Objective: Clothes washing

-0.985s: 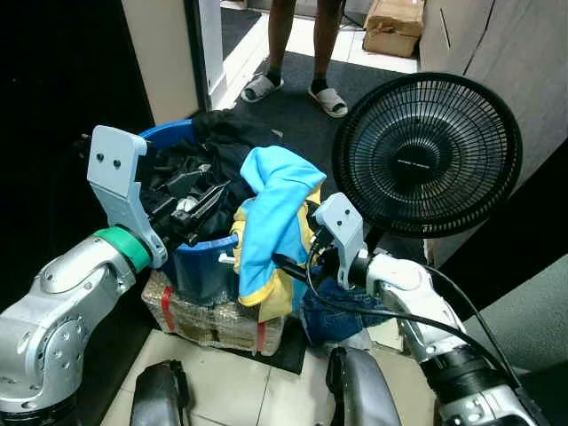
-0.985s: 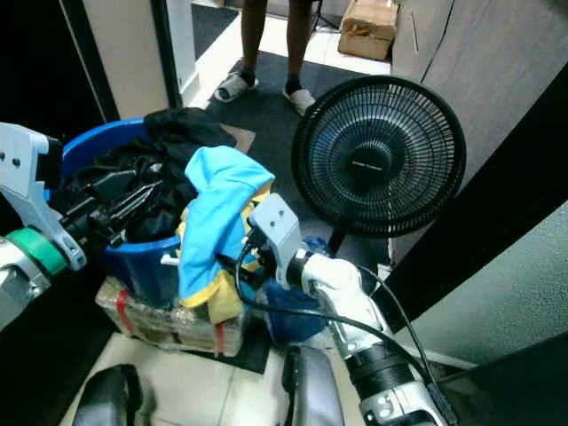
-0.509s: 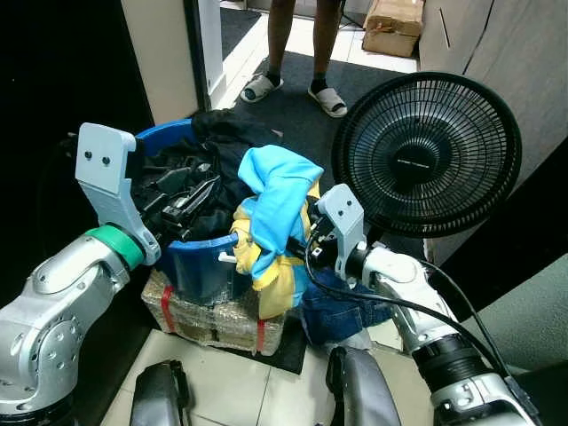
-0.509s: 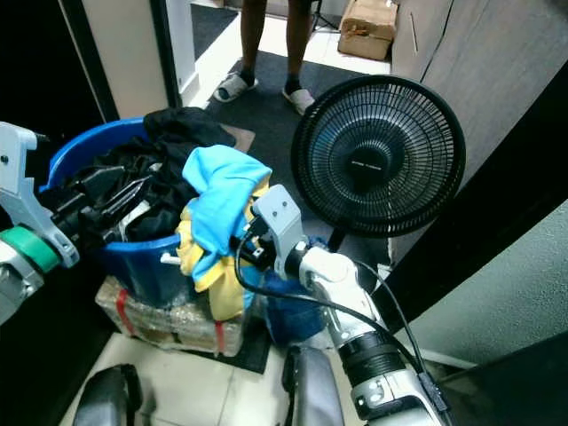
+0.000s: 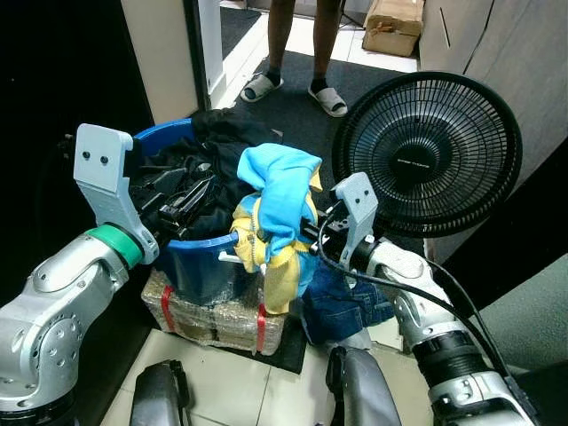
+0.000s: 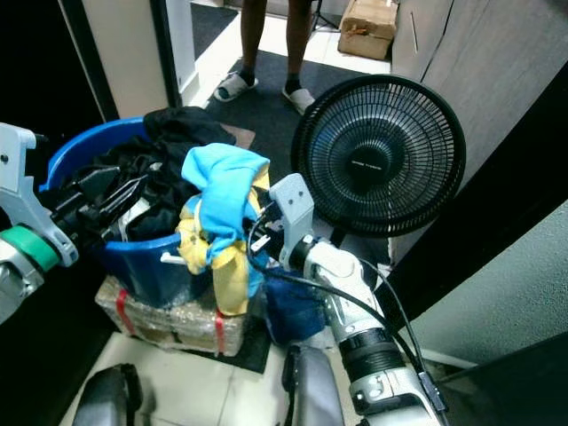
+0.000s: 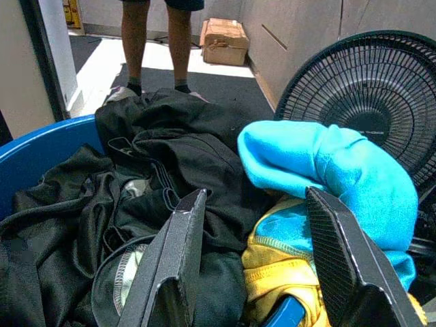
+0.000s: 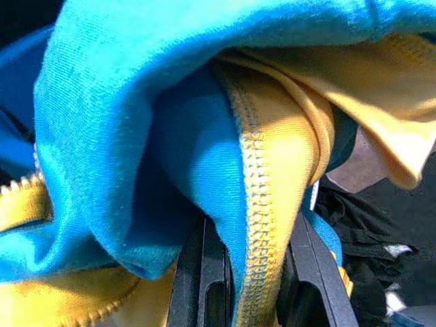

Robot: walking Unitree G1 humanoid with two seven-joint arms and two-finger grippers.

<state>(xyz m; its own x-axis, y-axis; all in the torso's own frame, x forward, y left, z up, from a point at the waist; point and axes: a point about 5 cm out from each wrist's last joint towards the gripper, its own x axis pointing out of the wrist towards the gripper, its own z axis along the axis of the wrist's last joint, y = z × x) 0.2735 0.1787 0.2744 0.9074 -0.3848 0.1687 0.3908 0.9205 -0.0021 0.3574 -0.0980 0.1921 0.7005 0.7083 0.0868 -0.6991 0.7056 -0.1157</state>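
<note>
While over the blue basket [image 5: 200,257], left claw [image 7: 255,262] apart, right claw [image 5: 306,232] clamped on blue-yellow garment [image 5: 275,191]

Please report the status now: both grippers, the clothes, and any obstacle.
Right gripper shut on blue-yellow garment. Left gripper open over dark clothes in blue basket. Fan close beside.

Black fan [image 5: 428,153], cardboard box [image 5: 392,25], tiled floor [image 5: 222,382].

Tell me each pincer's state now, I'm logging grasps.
Left pincer: open, over the dark clothes in the blue basket.
Right pincer: shut on the blue-and-yellow garment.
</note>
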